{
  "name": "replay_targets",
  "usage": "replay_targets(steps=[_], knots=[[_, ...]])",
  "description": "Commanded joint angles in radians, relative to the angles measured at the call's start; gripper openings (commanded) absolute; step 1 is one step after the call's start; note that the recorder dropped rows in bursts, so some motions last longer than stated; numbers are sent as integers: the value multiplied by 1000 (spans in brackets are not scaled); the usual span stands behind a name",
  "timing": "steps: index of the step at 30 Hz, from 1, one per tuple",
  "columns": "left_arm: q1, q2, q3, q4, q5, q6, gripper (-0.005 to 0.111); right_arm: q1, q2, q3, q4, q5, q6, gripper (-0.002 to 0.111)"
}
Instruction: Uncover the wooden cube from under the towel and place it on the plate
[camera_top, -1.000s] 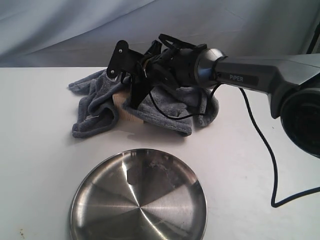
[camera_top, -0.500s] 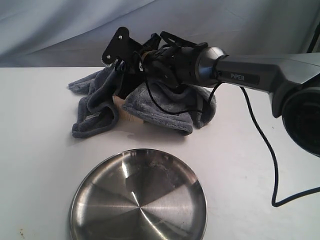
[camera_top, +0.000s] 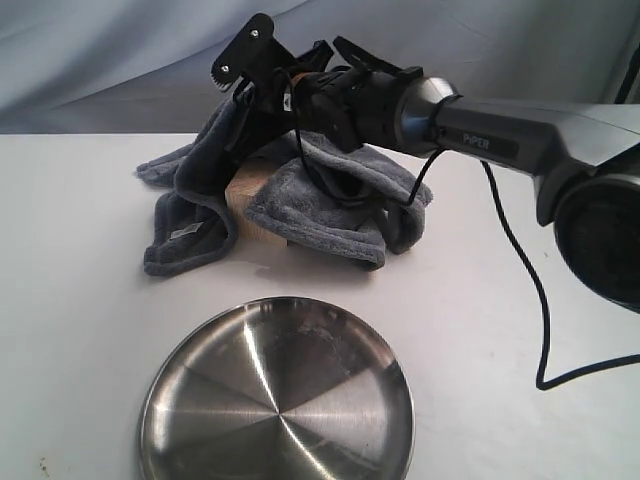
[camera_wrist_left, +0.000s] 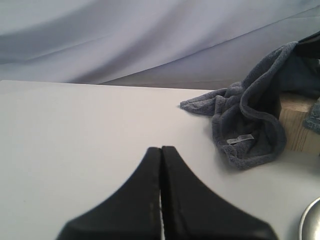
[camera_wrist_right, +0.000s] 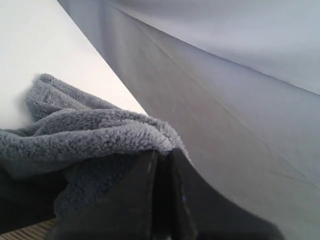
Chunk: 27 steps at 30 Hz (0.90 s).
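The dark grey towel lies bunched at the back of the table, its left part pulled up off the wooden cube, whose pale grained side shows between the folds. My right gripper reaches across above the cube, shut on a raised fold of the towel. The cube also shows beside the towel in the left wrist view. The steel plate sits in front, with nothing on it. My left gripper is shut on nothing, held nearly level well above the table left of the towel.
A black cable trails from the right arm down across the table's right side. A grey-blue cloth backdrop hangs behind the table's far edge.
My right gripper has risen with the towel fold in it, lifting cloth off the cube; more of the cube's top and side is showing.
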Motion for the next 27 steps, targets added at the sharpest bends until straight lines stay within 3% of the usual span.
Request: replay_targets(steps=[1, 19, 27], knots=[[1, -3, 4, -8, -2, 3, 0, -3, -5, -8, 6, -4, -3, 0], [1, -3, 4, -8, -2, 3, 0, -9, -73, -8, -2, 229, 59, 0], [1, -3, 4, -8, -2, 3, 0, -77, -88, -8, 2, 287, 162, 0]])
